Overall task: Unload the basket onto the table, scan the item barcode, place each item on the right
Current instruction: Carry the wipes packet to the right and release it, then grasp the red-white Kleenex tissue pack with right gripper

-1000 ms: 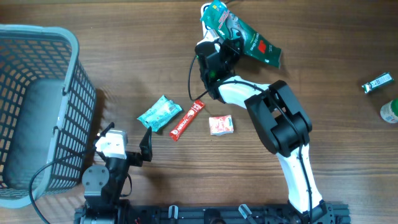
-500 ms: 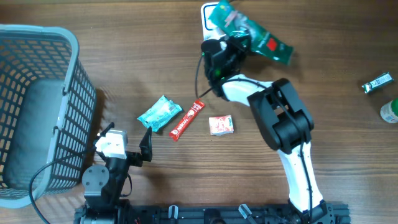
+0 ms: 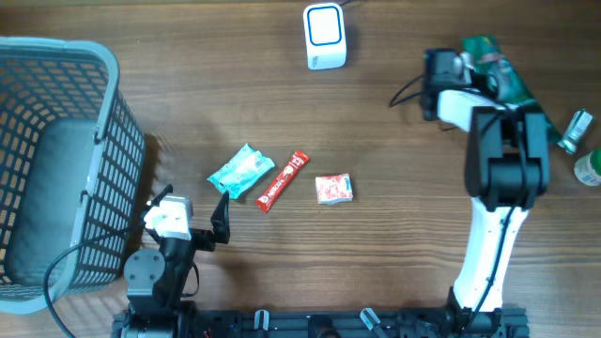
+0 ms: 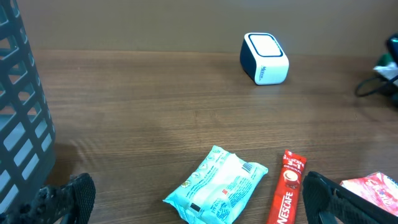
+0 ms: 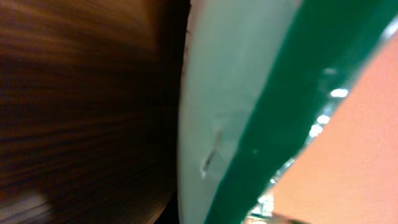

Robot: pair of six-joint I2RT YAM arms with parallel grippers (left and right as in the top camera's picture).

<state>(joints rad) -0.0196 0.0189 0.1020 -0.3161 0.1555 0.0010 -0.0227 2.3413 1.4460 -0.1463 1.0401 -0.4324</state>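
Currently: right pincer (image 3: 472, 62) is clamped on one end of the green packet (image 3: 508, 81) at the right side of the table (image 3: 394, 141), well apart from the scanner (image 3: 325, 36) at the far middle edge. The packet is down at the wood. Left pincer (image 3: 191, 205) is spread wide and empty, near the basket (image 3: 56, 56).

Step in hand, as judged: setting the packet down at the right side of the table.
- Bring the packet down onto the wood, away from the scanner.
- Keep the film flat rather than creased, and open the pincer to let go.
- Approach slowly, because the free end may droop.

Barcode not located. The right wrist view is blurred and shows only pale and green film (image 5: 249, 124) close to the lens, so which face carries the code cannot be told.

Orientation: the packet's long axis runs diagonally in the overhead view. The gripped end is toward the far left and the free end toward the near right, pointing away from the scanner.
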